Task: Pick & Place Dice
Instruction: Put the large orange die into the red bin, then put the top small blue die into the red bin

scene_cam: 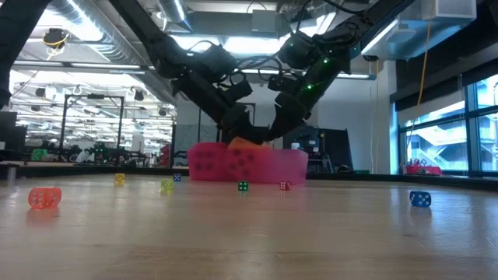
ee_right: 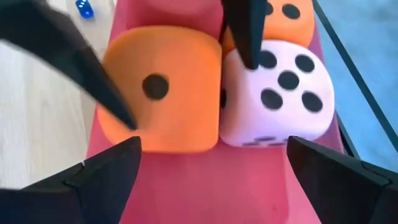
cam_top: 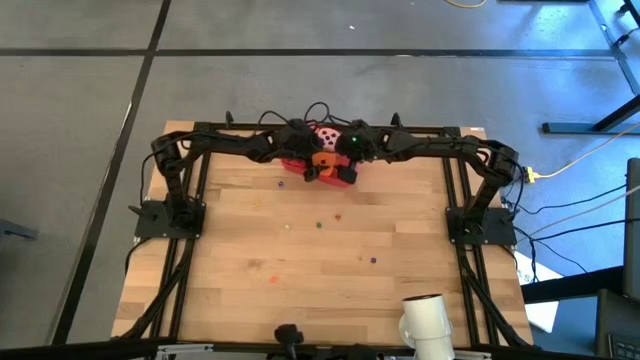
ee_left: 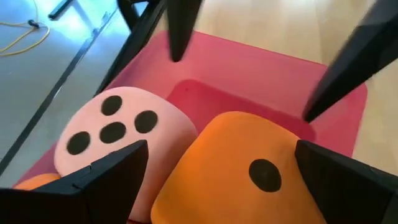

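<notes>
A pink-red tray (cam_top: 345, 178) sits at the table's far middle, with both arms over it. An orange die (ee_right: 161, 93), one pip up, rests in the tray beside a pale pink die (ee_right: 280, 87). A second orange die (ee_right: 289, 12) lies to the left of the pink one. My left gripper (ee_left: 221, 149) is open, with one finger on either side of the first orange die (ee_left: 249, 168). My right gripper (ee_right: 214, 149) is open and empty above the tray floor, just short of the two dice. The red die cannot be made out with certainty. My left gripper comes slanting down from above, its fingers (ee_right: 118, 99) beside two opposite sides of the orange die. I cannot tell whether they touch it. The die sits level in the tray and shows no dent.
Tiny coloured dice lie scattered on the wooden table in front of the tray, among them an orange one (scene_cam: 44, 197), a green one (scene_cam: 243, 186) and a blue one (scene_cam: 420, 198). A white cylinder (cam_top: 425, 320) stands at the near edge.
</notes>
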